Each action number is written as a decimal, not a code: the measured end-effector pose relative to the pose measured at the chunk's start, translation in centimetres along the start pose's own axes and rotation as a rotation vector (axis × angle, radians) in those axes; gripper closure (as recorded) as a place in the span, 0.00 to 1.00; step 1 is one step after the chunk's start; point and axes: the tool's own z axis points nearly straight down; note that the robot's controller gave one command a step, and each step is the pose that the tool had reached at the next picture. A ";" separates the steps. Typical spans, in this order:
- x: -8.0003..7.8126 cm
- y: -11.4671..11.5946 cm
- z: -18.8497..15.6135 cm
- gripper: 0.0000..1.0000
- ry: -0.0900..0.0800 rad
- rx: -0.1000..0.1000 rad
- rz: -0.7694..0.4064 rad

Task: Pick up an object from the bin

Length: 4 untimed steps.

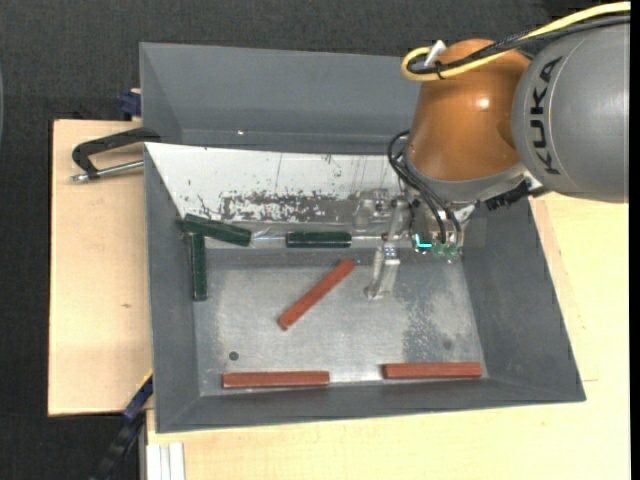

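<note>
My gripper (380,276) hangs low over the middle of the bin floor, a little right of centre, under the orange wrist cover. A red stick (315,294) lies slantwise just to its left, its upper end close to the gripper. A dark green stick (318,237) lies flat along the back wall, up and to the left of the gripper. Nothing shows between the gripper's tips.
Two more dark green sticks lie at the back left, one upright (199,266) and one slanted (215,231). Along the front wall lie two red sticks, left (275,378) and right (432,371). The arm and its cables cover the back right corner.
</note>
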 end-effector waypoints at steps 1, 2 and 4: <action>-0.2 0.0 -0.4 0.00 -0.008 0.000 0.001; 0.1 3.4 4.5 0.00 -0.014 0.001 -0.040; -3.0 3.9 11.9 1.00 -0.011 -0.001 -0.087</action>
